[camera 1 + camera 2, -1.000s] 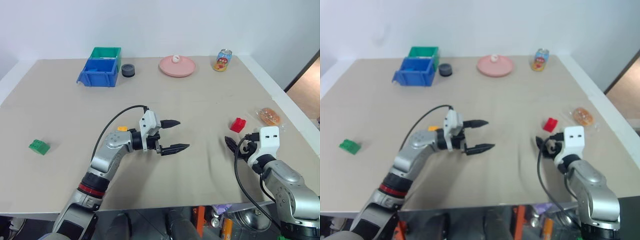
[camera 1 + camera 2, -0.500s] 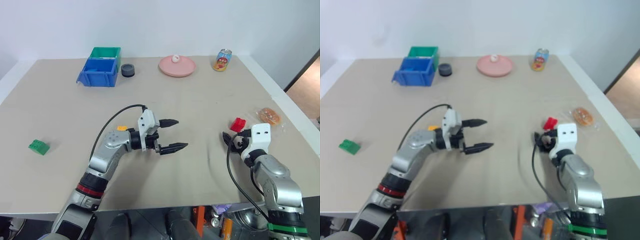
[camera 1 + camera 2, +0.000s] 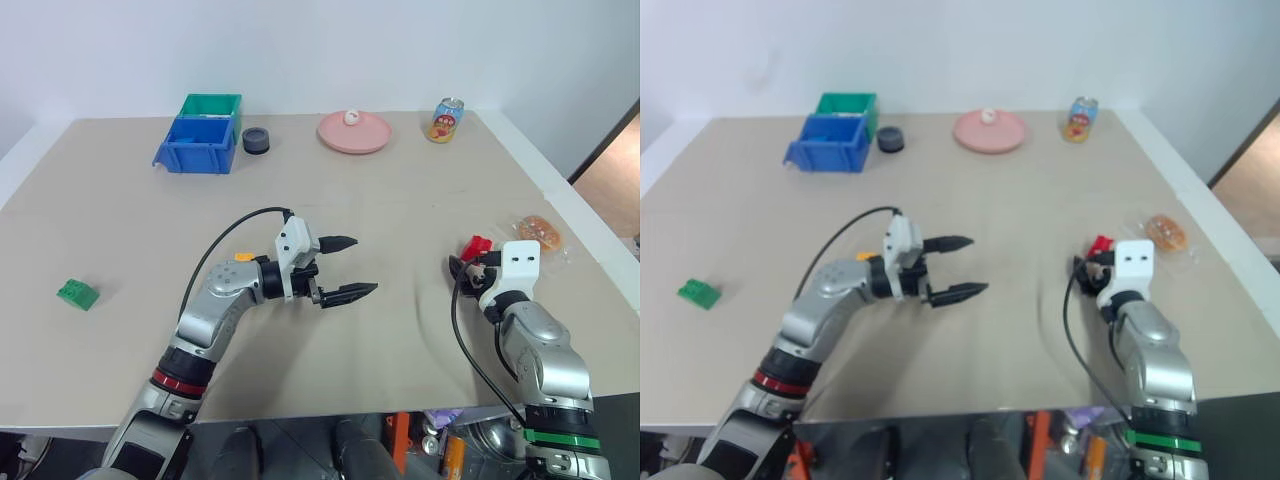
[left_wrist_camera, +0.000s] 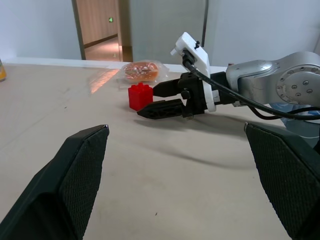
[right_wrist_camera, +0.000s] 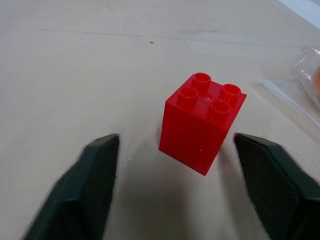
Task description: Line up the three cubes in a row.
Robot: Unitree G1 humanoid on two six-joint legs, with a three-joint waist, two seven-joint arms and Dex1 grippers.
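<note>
The red cube (image 5: 202, 128) is sitting on the table between the right gripper's (image 5: 175, 187) 2 open fingers, not touching them. The left gripper (image 3: 345, 268) is hanging wide open.

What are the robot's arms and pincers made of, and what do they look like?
Both arms are rounded silver-grey metal segments; the left has a red ring lower down, the right a green one. Each wrist carries a white boxy block and a looping black cable. The left pincer and right pincer each have two tapered black fingers with textured pads.
</note>
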